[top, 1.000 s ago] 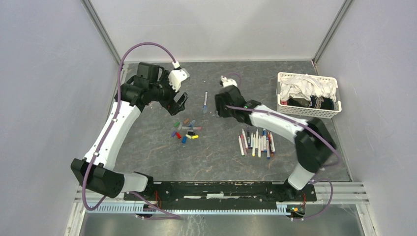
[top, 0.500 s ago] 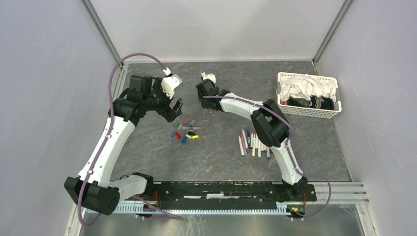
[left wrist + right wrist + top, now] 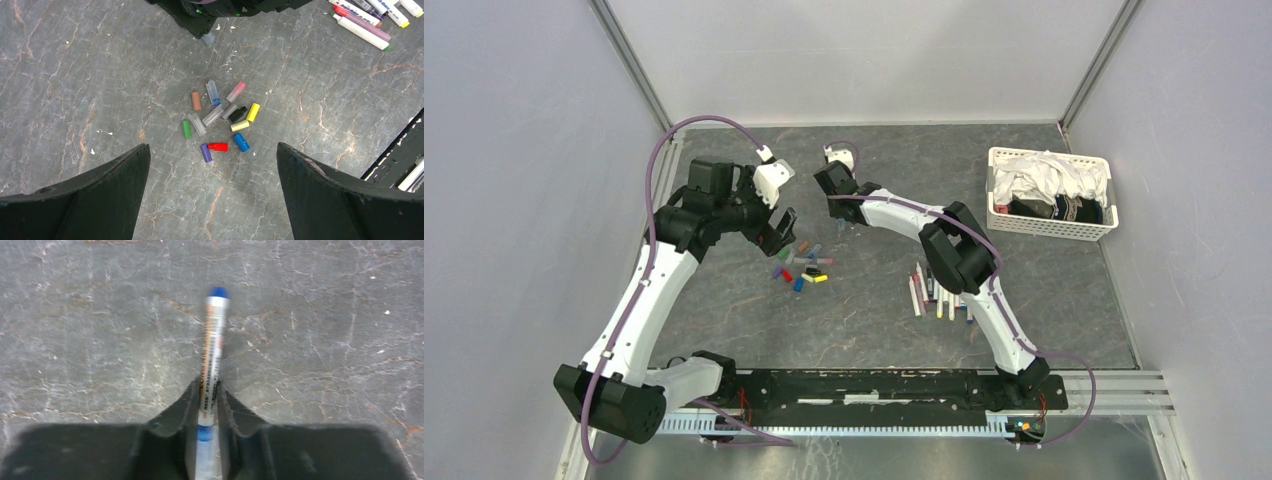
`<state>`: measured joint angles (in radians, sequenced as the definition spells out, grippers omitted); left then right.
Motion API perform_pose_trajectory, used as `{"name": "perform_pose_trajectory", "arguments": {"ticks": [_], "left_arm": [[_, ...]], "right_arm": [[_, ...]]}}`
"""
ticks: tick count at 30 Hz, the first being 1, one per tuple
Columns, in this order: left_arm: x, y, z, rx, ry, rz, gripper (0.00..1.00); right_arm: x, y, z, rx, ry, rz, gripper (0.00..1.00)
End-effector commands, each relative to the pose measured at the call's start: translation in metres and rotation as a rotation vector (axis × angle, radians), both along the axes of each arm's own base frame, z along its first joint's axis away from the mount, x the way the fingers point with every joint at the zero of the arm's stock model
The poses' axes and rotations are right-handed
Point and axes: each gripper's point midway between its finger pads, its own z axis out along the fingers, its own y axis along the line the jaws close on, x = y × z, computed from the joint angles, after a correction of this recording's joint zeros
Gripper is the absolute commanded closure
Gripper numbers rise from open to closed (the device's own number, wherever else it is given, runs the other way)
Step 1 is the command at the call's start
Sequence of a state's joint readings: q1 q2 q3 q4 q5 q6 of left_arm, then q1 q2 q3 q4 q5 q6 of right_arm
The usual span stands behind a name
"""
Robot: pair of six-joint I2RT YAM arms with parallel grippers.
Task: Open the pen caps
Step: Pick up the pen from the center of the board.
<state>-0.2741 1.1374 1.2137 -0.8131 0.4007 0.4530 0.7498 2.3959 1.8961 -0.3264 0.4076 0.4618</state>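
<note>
White basket (image 3: 1049,232) at far right corner of table (image 3: 874,330), row of pens (image 3: 944,290) right of centre, loose pen caps (image 3: 212,116) clustered mid-table below wide-apart left gripper (image 3: 212,150), right gripper (image 3: 210,386) clamped on blue-ended pen (image 3: 213,335) nearer far edge.

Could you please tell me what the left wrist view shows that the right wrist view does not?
Left wrist only: the pile of caps, the open left gripper and a few loose pens. Right wrist only: the blue pen, clamped in the right gripper. Both: the table and the right gripper.
</note>
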Motion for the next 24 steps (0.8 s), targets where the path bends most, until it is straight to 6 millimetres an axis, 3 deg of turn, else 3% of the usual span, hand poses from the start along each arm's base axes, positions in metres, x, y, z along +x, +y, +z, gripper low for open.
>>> {"name": "perform_pose_trajectory", "arguments": {"ticks": [1,4,8,11,18,24], "left_arm": [[-0.004,-0.004,0.009,-0.052,-0.009,0.002,0.00],[-0.006,-0.006,0.006,-0.062,0.006,-0.001,0.00],[-0.009,-0.009,0.002,-0.081,0.029,-0.004,0.00],[-0.012,-0.012,-0.004,-0.100,0.056,-0.006,0.00],[-0.022,-0.030,-0.013,-0.191,0.155,-0.051,0.00],[-0.034,-0.048,-0.011,-0.297,0.228,-0.115,0.00]], "right_arm": [[-0.020,-0.054,-0.014,-0.161,0.053,-0.054,0.84],[-0.031,-0.074,-0.007,-0.196,0.043,-0.074,0.99],[-0.049,-0.089,0.006,-0.144,0.040,-0.091,1.00],[-0.065,-0.081,0.023,0.012,0.045,-0.081,1.00],[-0.100,-0.038,0.100,0.413,-0.028,0.019,1.00],[-0.132,0.000,0.196,0.770,-0.167,0.088,1.00]]}}
